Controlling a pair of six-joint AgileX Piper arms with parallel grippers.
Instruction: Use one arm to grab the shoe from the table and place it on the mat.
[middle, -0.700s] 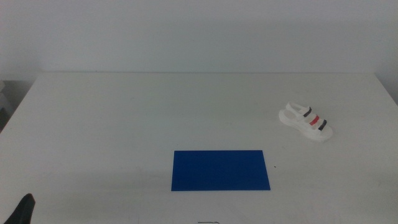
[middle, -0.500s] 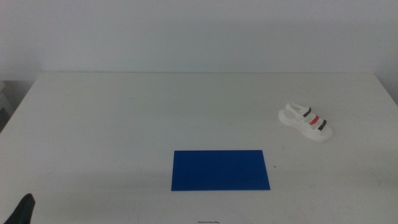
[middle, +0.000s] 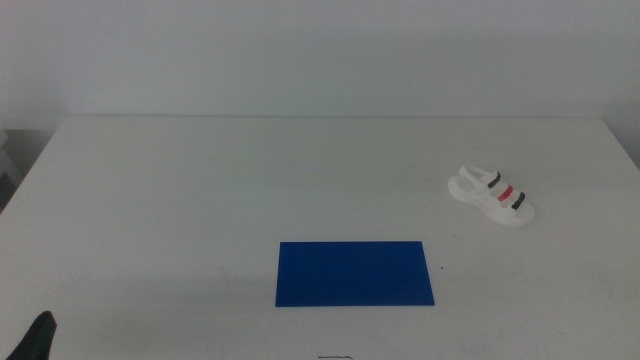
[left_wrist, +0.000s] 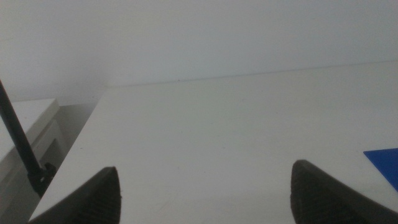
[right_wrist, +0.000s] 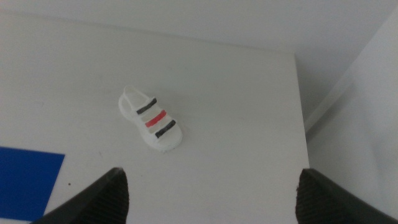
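Note:
The white sandal (middle: 492, 196) with two black straps and one red strap lies on the white table (middle: 200, 190) at the right side; it also shows in the right wrist view (right_wrist: 151, 127). The dark-blue mat (middle: 355, 273) lies flat near the table's front middle, left of the shoe and apart from it. My left gripper (left_wrist: 202, 196) is open and empty over the table's front left; only a dark tip (middle: 38, 338) shows in the middle view. My right gripper (right_wrist: 208, 199) is open and empty, above the table and short of the shoe.
The table's right edge (right_wrist: 301, 118) runs well clear of the shoe. A corner of the mat (right_wrist: 25, 177) shows in the right wrist view and another in the left wrist view (left_wrist: 385, 163). A dark rod stands beyond the table's left edge.

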